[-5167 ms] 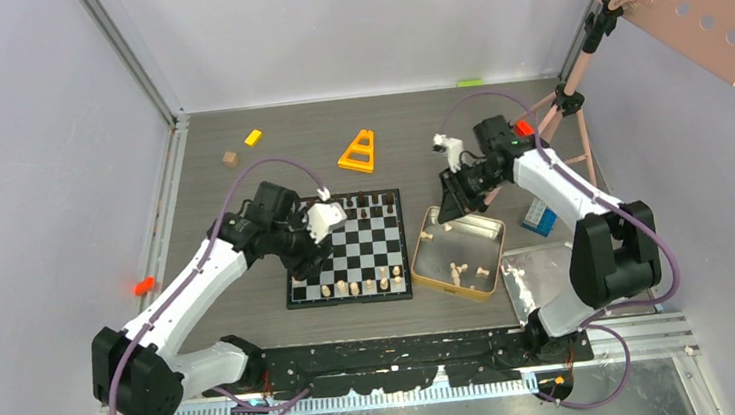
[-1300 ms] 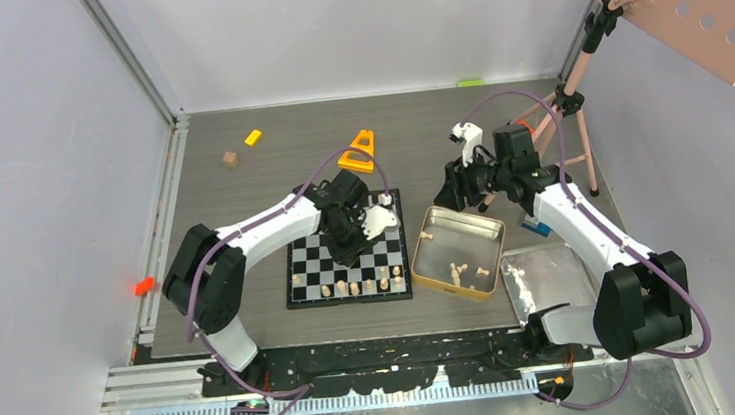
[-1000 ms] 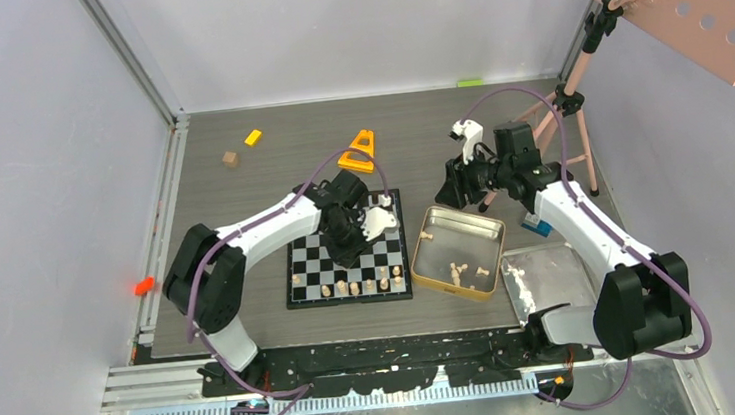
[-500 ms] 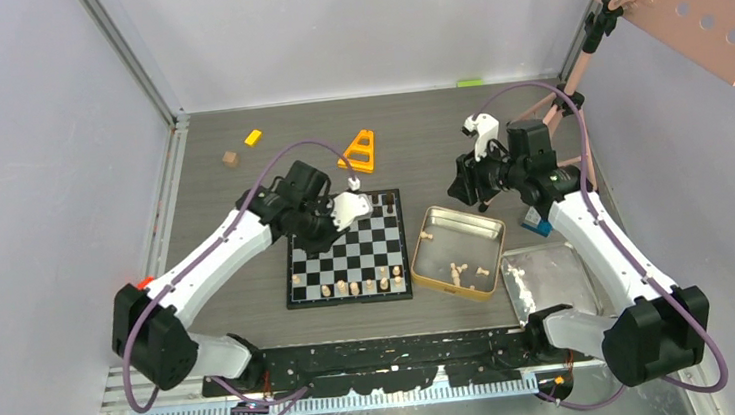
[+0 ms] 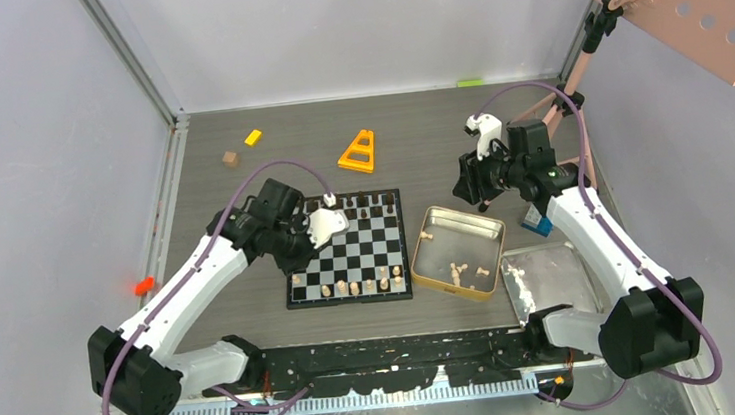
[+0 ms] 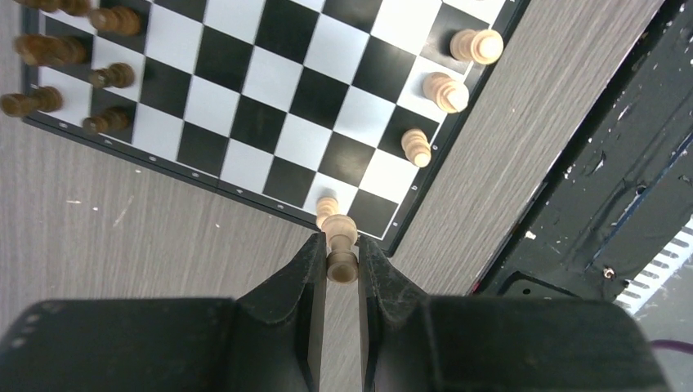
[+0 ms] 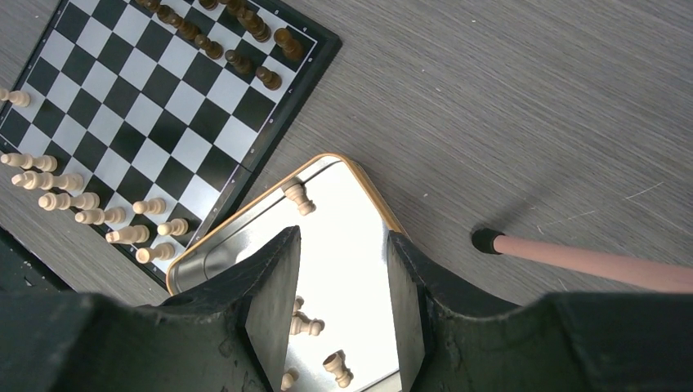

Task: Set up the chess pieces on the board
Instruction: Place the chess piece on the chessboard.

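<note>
Currently, left gripper: nearly closed, its two fingers pinching a pale chess piece by the sides.
Held piece: bottom centre of the left wrist view, over the dark border at a corner of the board; whether it touches down cannot be told.
Nearest neighbour: another pale piece stands on the board just beyond the held one.
Left gripper from above: at the board's left edge, middle left of the top frame.
Right gripper: about half open and still opening, nothing between the fingers.
Right gripper's place: above the far end of the gold tin; right of centre in the top view.
Tin contents: several pale pieces lying loose on the shiny floor.
Board: flat on the tabletop, centre of the top frame, just left of the tin.
Pale row: standing along the board's lower edge in the top view.
Dark pieces: along the board's upper edge.
Silver tray: lower right, beside the tin.
Orange triangle: above the board, apart from it.
</note>
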`<control>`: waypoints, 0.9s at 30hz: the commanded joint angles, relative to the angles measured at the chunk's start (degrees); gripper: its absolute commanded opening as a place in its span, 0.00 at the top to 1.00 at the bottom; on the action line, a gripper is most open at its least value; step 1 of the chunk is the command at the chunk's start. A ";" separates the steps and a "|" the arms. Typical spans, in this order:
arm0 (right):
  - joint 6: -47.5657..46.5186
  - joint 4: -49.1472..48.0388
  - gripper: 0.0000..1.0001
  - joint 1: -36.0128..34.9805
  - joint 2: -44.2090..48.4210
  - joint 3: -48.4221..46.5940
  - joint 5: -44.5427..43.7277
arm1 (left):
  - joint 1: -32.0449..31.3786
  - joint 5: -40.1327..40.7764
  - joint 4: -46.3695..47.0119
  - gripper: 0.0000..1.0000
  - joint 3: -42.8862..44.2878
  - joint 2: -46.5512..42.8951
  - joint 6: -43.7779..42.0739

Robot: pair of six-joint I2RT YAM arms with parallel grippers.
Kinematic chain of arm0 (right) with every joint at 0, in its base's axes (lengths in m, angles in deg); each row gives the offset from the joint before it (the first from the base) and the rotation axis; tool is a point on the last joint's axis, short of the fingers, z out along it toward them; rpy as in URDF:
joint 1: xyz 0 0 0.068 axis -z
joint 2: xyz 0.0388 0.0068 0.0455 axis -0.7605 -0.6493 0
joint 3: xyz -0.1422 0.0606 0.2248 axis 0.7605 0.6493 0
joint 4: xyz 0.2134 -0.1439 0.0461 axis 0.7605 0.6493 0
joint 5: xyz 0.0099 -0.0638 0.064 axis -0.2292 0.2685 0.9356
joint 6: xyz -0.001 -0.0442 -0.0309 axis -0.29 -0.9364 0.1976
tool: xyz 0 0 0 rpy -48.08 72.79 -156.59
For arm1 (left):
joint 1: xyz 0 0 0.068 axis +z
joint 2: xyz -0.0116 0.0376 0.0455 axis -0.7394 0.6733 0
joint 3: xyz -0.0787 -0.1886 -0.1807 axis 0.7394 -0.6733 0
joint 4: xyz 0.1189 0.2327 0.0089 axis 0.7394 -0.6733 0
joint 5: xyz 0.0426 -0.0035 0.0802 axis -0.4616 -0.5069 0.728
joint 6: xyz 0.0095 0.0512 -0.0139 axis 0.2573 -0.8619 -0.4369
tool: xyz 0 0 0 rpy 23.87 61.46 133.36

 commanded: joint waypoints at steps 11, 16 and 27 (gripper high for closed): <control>-1.16 0.05 0.51 0.63 -0.25 -1.00 0.84 | 0.30 -1.39 5.53 0.99 -8.16 -0.25 -0.90; -1.56 0.76 0.51 0.76 -0.96 -1.09 1.01 | 0.30 -1.09 6.42 0.99 -9.60 1.21 -1.34; -1.88 1.66 0.51 0.89 -2.48 -1.35 1.68 | 0.30 2.01 7.94 0.99 -13.93 2.01 -1.57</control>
